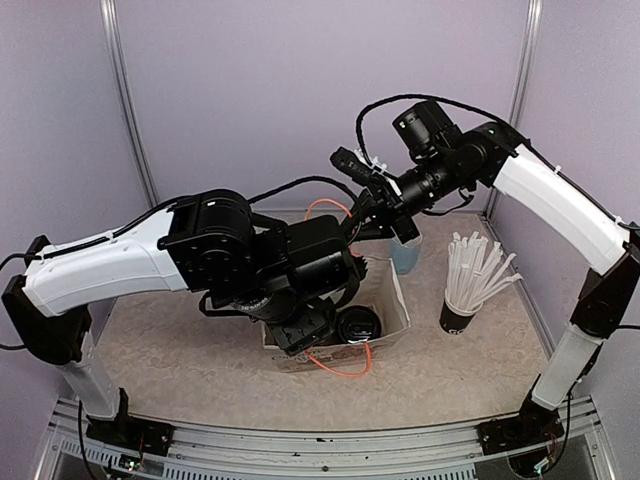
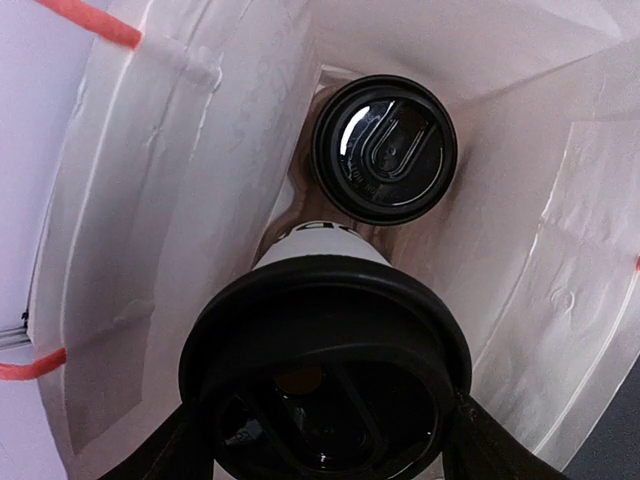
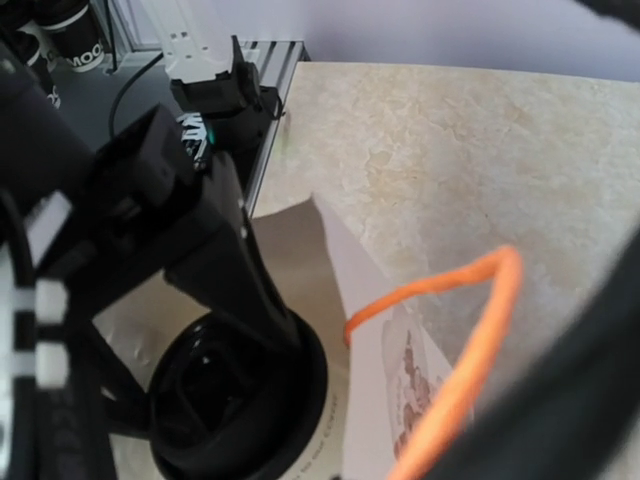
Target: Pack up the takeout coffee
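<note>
One takeout coffee cup stands inside a white paper bag [image 1: 396, 300]; my left gripper holds another higher up. In the left wrist view, the near cup [image 2: 325, 300] has its black lid between my left gripper's [image 2: 328, 435] fingers [image 2: 170, 450], which press on both sides of it. The other cup [image 2: 385, 150] stands deeper in the bag [image 2: 170, 200]. From above, one black lid [image 1: 357, 325] shows beside the left gripper [image 1: 308, 335]. My right gripper [image 1: 385, 222] is shut on the bag's orange handle [image 1: 325, 208], lifted above the bag. The right wrist view shows that handle [image 3: 455, 285] and a lid [image 3: 230, 400].
A light blue mug [image 1: 406, 255] stands just behind the bag, under the right gripper. A dark cup of white straws [image 1: 462, 305] is to the right. The bag's second orange handle [image 1: 340, 366] hangs over its front. Walls close in the back and both sides.
</note>
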You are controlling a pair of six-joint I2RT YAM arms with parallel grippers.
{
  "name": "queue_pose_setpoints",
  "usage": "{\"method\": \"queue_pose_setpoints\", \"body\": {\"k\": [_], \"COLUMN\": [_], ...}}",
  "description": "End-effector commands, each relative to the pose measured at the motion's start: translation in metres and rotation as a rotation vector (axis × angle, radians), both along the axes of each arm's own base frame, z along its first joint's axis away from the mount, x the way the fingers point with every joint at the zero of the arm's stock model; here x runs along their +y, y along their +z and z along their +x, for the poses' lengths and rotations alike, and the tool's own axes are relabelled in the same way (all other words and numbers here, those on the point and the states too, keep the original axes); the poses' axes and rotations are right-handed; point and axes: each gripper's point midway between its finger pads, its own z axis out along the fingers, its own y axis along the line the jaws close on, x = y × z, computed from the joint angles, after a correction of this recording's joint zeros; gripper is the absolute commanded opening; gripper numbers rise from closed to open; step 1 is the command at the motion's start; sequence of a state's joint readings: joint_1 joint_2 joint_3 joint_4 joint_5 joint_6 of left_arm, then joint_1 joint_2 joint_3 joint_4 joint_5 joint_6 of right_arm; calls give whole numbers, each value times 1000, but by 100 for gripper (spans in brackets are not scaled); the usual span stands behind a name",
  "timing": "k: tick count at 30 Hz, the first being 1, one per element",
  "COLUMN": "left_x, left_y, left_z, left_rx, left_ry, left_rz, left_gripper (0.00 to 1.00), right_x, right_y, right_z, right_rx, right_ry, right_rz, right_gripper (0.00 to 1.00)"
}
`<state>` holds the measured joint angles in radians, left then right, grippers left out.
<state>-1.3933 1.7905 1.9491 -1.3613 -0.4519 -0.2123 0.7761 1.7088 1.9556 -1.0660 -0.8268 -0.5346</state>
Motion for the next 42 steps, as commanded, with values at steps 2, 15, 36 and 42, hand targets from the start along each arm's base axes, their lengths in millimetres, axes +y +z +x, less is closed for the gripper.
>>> {"method": "queue_pose_setpoints", "body": {"k": [2,15,36,42], "left_x": [12,17,-5,-19], "left_y": [4,-3,-31,-45], "left_z": [-2,-10,-54,-70], "left_rx": [-21,-23,-43,-69], "left_ry": [15,6,-122,-179], "left_rz": [0,23,107,156], "left_gripper": [58,58,58,57], "right_x": [-4,-7,-19,1], "right_y": [10,26,33,-31], "right_z": [-16,-22,59,108], "right_rx": [-20,-29,-50,-5], "right_ry": [39,56,-25,-107], "right_rz": [23,45,105,-15], "right_gripper": [0,9,45,42]}}
